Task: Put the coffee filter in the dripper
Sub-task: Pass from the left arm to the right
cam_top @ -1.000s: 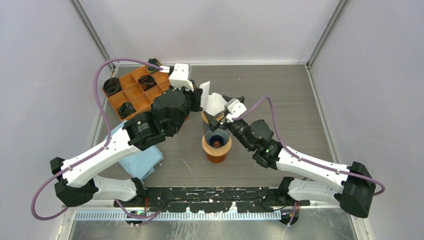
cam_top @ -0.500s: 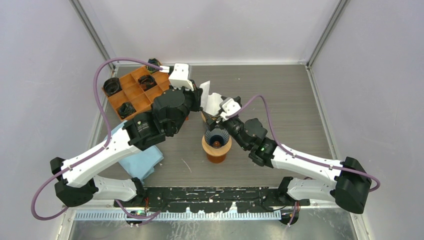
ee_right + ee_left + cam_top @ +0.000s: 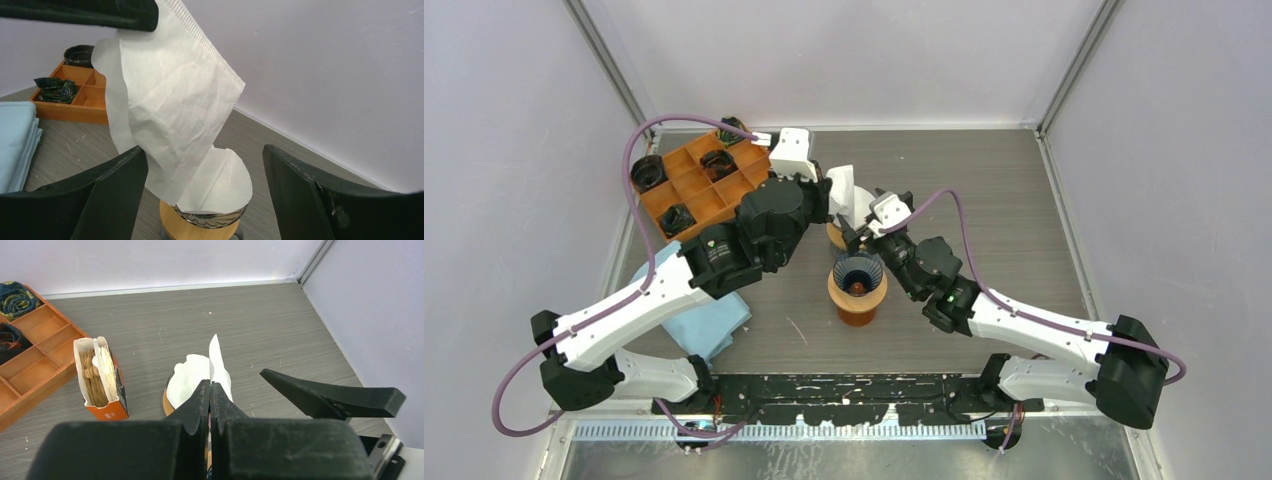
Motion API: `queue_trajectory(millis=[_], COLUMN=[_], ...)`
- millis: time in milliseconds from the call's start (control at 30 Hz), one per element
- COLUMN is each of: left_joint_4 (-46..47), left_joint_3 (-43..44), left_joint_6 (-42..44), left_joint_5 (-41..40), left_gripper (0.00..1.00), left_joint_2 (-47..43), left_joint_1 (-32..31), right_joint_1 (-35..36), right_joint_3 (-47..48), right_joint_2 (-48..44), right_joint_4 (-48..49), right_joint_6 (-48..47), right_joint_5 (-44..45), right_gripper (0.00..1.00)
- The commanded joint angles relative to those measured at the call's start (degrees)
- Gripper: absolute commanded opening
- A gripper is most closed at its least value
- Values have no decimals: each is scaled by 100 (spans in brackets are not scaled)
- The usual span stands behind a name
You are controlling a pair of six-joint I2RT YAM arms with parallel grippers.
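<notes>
Black right gripper (image 3: 204, 150): my jaws stand wide, either side of the filter (image 3: 175, 100).
Left gripper (image 3: 210, 385): pressed together, pinching the filter's top edge.
White paper filter: creased, crimped seam, hanging tilted over the dripper (image 3: 192, 227).
Dripper: orange-brown; the filter's bottom meets its rim.

Overhead camera looks down; close wrist cameras share the coffee filter (image 3: 175, 100)

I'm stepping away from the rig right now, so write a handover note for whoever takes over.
Left gripper: fingers shut on the filter, held up over the far dripper, its lower end at the rim, not seated.
Right gripper: fingers open, one each side of the filter.
A second dripper stands nearer, without paper.
Done: filter brought to the far dripper.
Left: lower it in, seat it, let go.
</notes>
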Motion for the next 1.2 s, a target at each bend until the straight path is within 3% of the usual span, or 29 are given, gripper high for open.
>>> queue_trajectory(millis=[0,400,667,1033,1167], left_joint_4=[223,66,27,-63,-121], left_joint_3=[156,334,379,385,404], left_joint_6=[44,29,42,-118,-182], left_joint_5=[-199,-227,-217,73,150], left_gripper=[0,0,0,0,0], left_joint_2=[26,294,287,180,177], left_joint_1=[-45,-113,-123,-123,-123], right_joint_1=[25,24,24,25,23], right_joint_3=[196,360,385,346,435], right_joint_2=[-279,-90,-38,-1,26], right_joint_4=[543,952,896,652,423], right_joint_6=[-79,-393,-608,-1078,-1100], right_joint_5=[151,422,596,393,236], right_gripper=[88,86,79,52,38])
